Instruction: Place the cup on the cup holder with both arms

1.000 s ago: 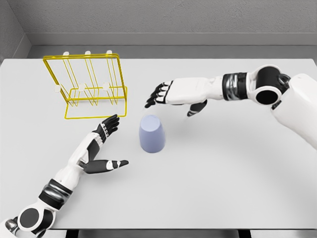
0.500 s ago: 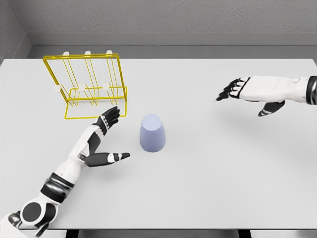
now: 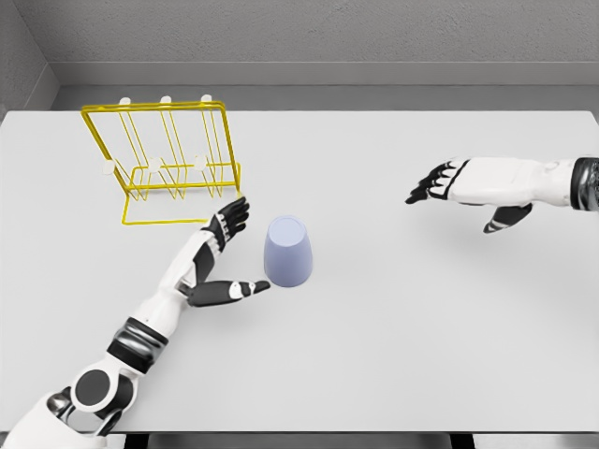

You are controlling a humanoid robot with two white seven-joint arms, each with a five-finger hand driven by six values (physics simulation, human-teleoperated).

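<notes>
Grey walls back a white tabletop (image 3: 393,337) carrying one lilac cup (image 3: 287,251) and one yellow wire cup holder (image 3: 164,164). Standing upside down near the middle, the cup has its long axis vertical, closed base up and wider mouth down. Just beside it, the left hand (image 3: 213,257) has its fingers spread wide, empty. Well apart at the right, the right hand (image 3: 468,182) hovers, fingers loosely extended.
</notes>
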